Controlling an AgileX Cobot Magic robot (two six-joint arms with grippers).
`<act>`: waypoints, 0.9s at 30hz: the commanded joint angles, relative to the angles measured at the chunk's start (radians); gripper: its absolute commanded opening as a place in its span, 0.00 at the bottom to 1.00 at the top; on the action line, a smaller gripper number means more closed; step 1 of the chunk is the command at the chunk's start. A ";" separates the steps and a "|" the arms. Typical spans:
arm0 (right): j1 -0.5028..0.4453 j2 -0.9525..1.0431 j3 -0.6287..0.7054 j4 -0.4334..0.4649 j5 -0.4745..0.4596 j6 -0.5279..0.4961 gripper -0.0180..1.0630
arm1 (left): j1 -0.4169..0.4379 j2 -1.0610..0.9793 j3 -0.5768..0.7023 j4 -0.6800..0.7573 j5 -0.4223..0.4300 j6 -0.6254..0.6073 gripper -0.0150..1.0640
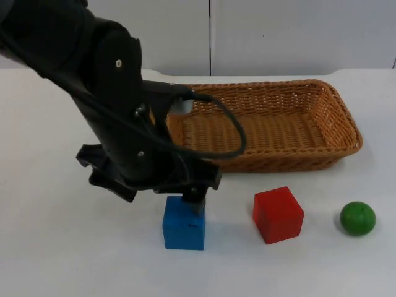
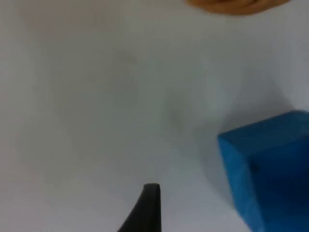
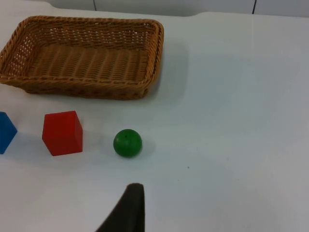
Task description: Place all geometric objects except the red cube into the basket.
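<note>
Three loose solids sit on the white tabletop (image 1: 55, 247) in the top view, in a row in front of the woven wicker basket (image 1: 278, 124): a blue cube (image 1: 184, 224), a red cube (image 1: 278, 215) and a green ball (image 1: 357, 218). I see nothing inside the basket, so I judge the task to be at its first pick. My left pincer (image 1: 194, 199) hangs directly over the blue cube's far edge, right at the block or touching it; the arm hides the fingers, so I cannot tell how far apart they stand or whether they have anything.

In the left wrist view the blue cube (image 2: 268, 171) sits flat on the tabletop, off to one side of the black fingertip (image 2: 147, 205), with a sliver of the basket (image 2: 236, 6) beyond. To me that looks like a pincer not yet centred on the block.

The right wrist view looks from a distance over the basket (image 3: 82, 58), the red cube (image 3: 62, 133), the green ball (image 3: 127, 142) and a corner of the blue cube (image 3: 6, 131); that arm waits.

Next I would straddle the blue cube squarely, close, lift and carry it over the near rim, leaving the red cube alone.
</note>
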 commanded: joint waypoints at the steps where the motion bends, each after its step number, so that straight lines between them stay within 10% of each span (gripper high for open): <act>1: -0.006 -0.004 0.002 -0.001 -0.009 -0.001 0.91 | -0.015 0.008 -0.007 -0.023 -0.027 -0.027 0.83; 27: -0.006 -0.004 0.002 -0.001 -0.009 -0.001 0.91 | -0.033 0.142 -0.026 -0.027 -0.154 -0.076 0.73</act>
